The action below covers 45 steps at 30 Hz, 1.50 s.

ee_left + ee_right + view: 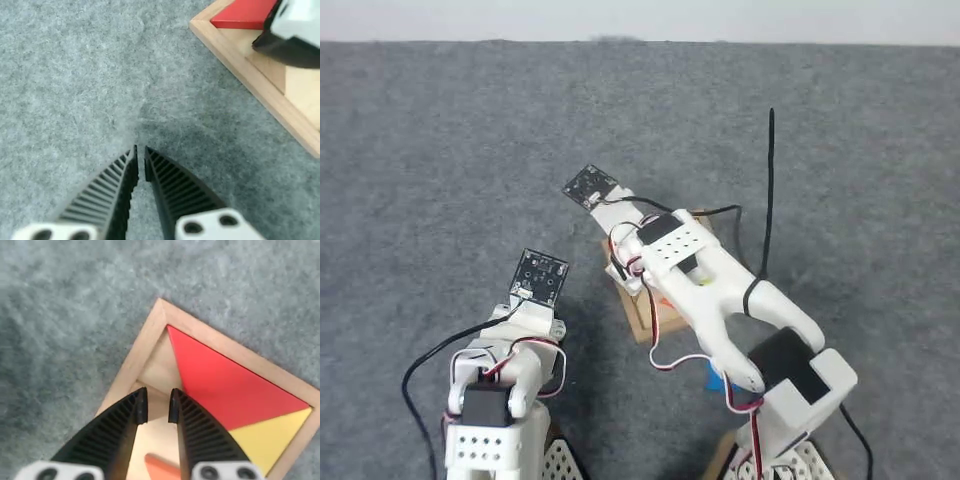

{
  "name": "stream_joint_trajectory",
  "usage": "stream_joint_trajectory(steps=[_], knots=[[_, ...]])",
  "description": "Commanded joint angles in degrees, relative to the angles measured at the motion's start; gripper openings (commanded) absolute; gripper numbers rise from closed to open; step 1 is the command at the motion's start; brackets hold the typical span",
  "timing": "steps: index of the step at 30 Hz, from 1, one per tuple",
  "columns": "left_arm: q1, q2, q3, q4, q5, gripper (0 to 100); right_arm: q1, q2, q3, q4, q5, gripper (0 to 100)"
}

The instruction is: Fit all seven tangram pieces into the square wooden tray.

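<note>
The square wooden tray (145,345) lies on the grey felt, and its corner (240,55) also appears in the left wrist view. In it sit a large red triangle (220,380), a yellow piece (267,437) and an orange piece (161,465). My right gripper (157,405) hangs over the tray's corner area, fingers a narrow gap apart, nothing between them. My left gripper (140,151) points at bare felt beside the tray, shut and empty. A blue piece (715,378) peeks out under the right arm (700,275).
The right arm covers most of the tray (642,318) from above. The left arm (510,370) stands to the tray's left. Grey felt stretches wide on the far side and to both sides. A black cable (770,190) rises behind the right arm.
</note>
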Motion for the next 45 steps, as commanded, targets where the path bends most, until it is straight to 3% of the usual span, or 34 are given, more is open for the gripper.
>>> stream_joint_trajectory(steps=[1, 11, 23, 45], knots=[[-0.4, -1.0, -0.6, 0.2, -0.4, 2, -2.0, -4.0, 0.0, -1.5, -0.5, 8.0], [-0.4, -1.0, -0.6, 0.2, -0.4, 2, 1.3, -0.7, 1.1, -1.7, -1.6, 8.0], [-0.4, -1.0, -0.6, 0.2, -0.4, 2, 2.3, -8.0, 9.5, -1.5, -4.2, 8.0], [-0.4, -1.0, -0.6, 0.2, -0.4, 2, 14.8, -8.9, 14.7, -1.5, -1.2, 7.9]])
